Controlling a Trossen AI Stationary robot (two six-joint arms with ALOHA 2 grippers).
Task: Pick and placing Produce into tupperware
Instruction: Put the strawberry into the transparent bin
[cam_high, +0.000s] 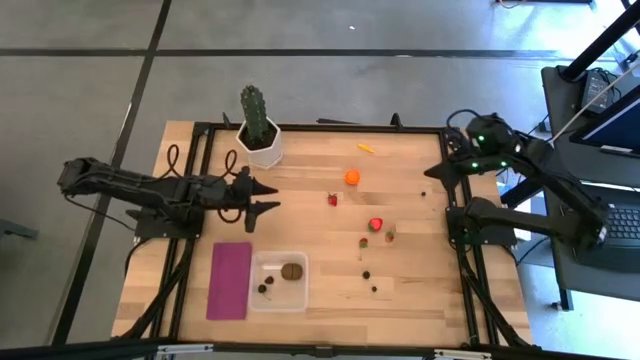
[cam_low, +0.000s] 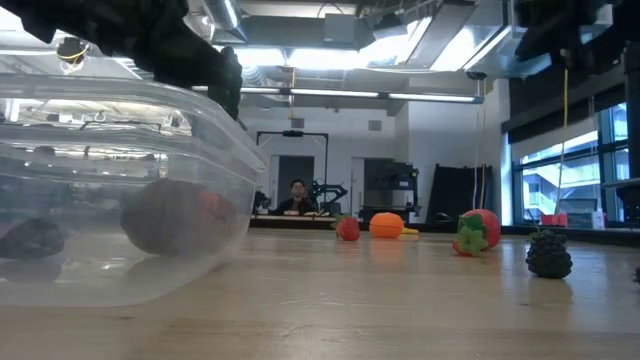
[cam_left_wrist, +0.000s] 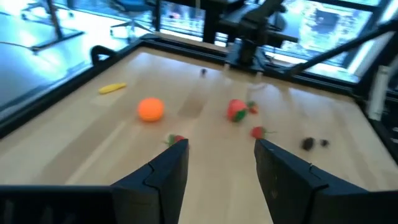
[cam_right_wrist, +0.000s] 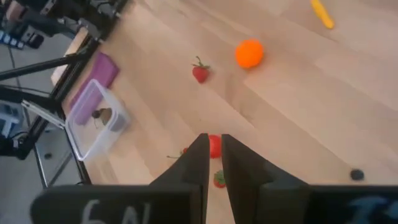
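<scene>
High view: the task is partly done. Nearest the front edge of the table, the tupperware already holds the brown kiwi and two dark berries, with a magenta rectangle just beside it. Two more berries lie loose near the tub. Farther back are the strawberries, then a lone strawberry, the orange ball and the yellow piece; all remain to be moved.

The left gripper hovers empty above the table behind the tub, jaws parted. The right gripper moves at the table's right edge, jaws nearly closed on nothing.

Low view: shows the kiwi resting on the tub floor, which the overhead picture cannot confirm, and a person far behind the table.
</scene>
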